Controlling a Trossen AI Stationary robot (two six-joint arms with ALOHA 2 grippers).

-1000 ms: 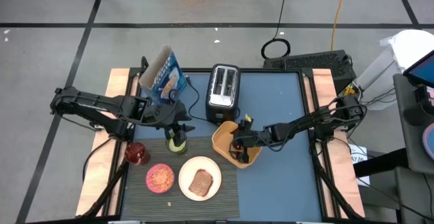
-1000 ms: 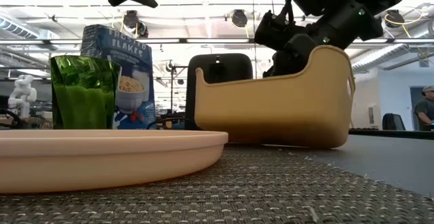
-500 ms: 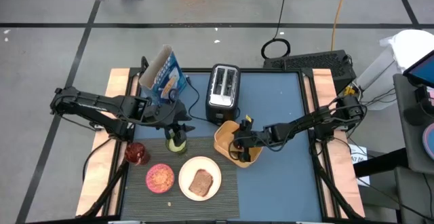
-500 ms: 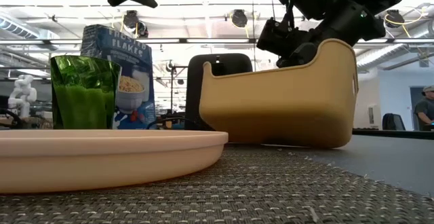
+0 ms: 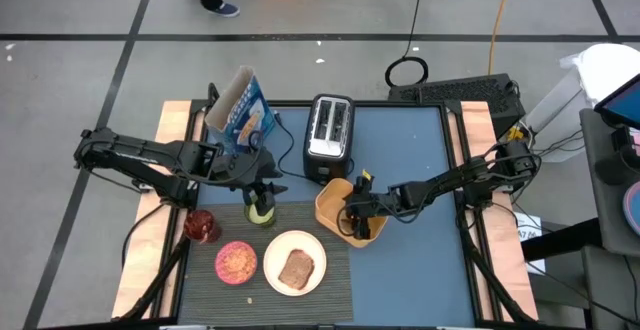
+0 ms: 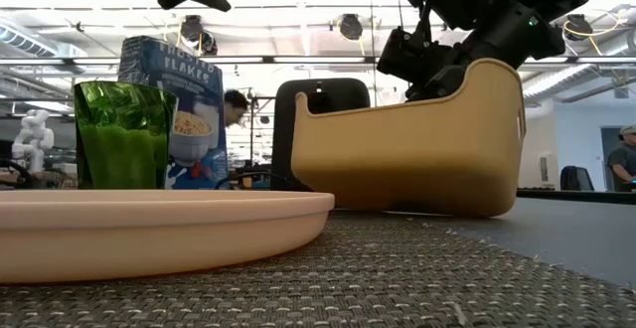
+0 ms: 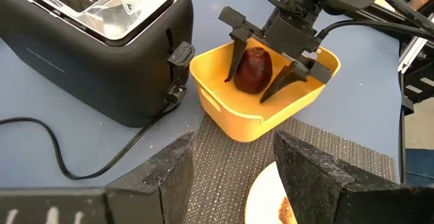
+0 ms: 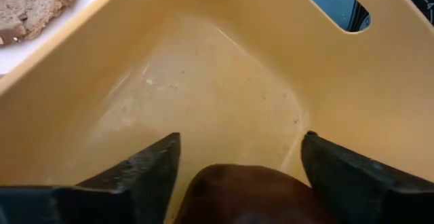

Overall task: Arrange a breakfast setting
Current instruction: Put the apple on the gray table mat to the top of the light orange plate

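Observation:
The dark ribbed placemat (image 5: 268, 270) bears the white plate (image 5: 276, 278) with the toast slice (image 5: 296, 269), the pink bowl (image 5: 237, 262), the red glass (image 5: 200, 226) and the green cup (image 5: 260, 210). My left gripper (image 5: 262, 186) hangs open and empty above the cup. My right gripper (image 5: 350, 213) reaches into a yellow bin (image 7: 237, 119) at the placemat's far right corner. It is closing on a dark red rounded thing (image 7: 252, 70); whether this is the spoon I cannot tell. My right gripper has the dark red thing (image 8: 241, 187) between its two fingers (image 7: 232, 60), well back from their tips. The fingers slant down into the bin from the table's right side. Whether the thing rests on the bin's floor I cannot tell.
The silver-black toaster (image 5: 330, 135) stands just behind the bin, its cord (image 7: 81, 163) lying on the table. The blue cereal box (image 5: 240, 110) stands at the far left. A person (image 6: 237, 104) shows in the room beyond the table.
The yellow bin has slid a little toward the table's right edge and turned slightly, with my right gripper inside it reaching deeper. Since half a second ago both have kept still.

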